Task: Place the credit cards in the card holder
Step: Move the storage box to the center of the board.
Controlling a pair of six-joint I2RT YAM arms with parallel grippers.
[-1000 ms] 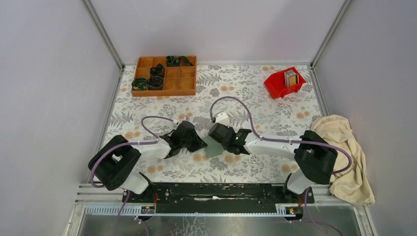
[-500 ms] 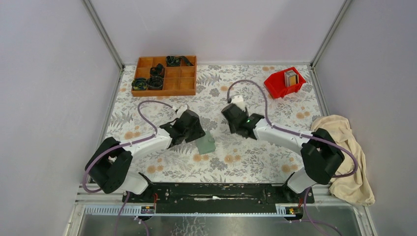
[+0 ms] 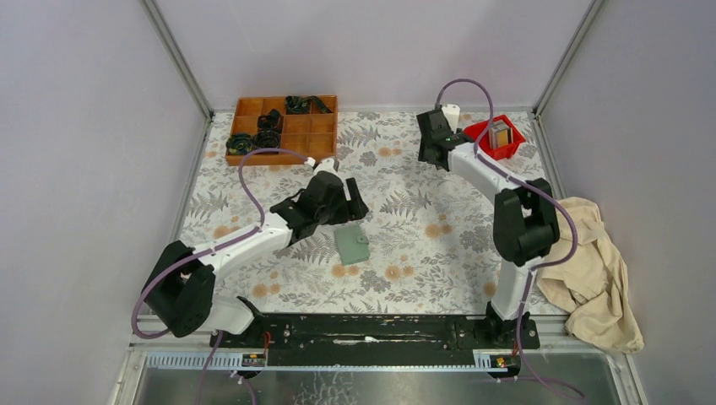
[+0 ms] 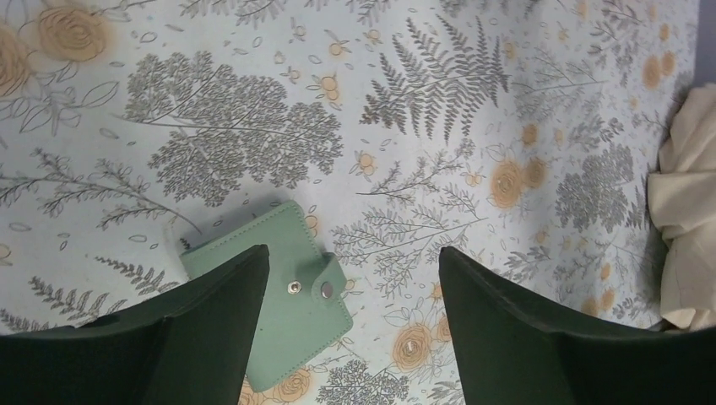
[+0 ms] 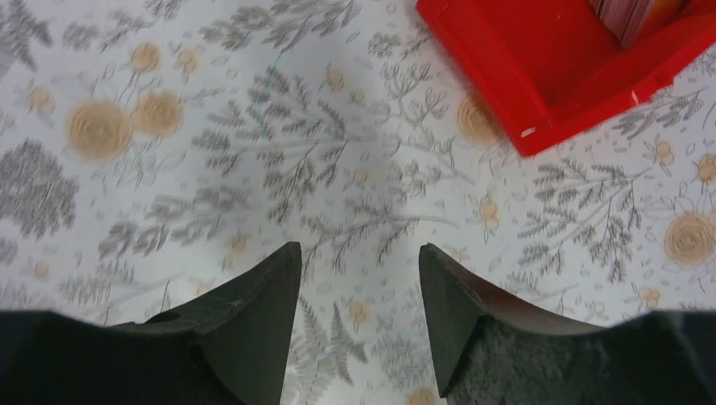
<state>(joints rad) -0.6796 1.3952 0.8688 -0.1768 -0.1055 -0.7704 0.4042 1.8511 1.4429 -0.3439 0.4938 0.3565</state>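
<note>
The card holder (image 3: 352, 246) is a sage-green wallet lying unsnapped on the floral cloth mid-table. In the left wrist view the card holder (image 4: 297, 325) lies below and partly under my left finger. My left gripper (image 3: 348, 202) (image 4: 353, 250) hovers just behind it, open, holding nothing. My right gripper (image 3: 431, 148) (image 5: 359, 245) is open and empty over bare cloth at the back right, beside the red bin (image 3: 484, 145). The credit cards (image 3: 500, 132) stand as a stack inside that bin; the right wrist view catches only their edge (image 5: 626, 15).
A brown wooden compartment tray (image 3: 282, 129) with black parts sits at the back left. A beige cloth (image 3: 591, 270) is bunched off the table's right edge. Grey walls close in the back and both sides.
Both grippers were shut at the card holder and have opened and let it go; it now lies flat. The right arm swung far back to the red bin. The left arm drew back a little.
</note>
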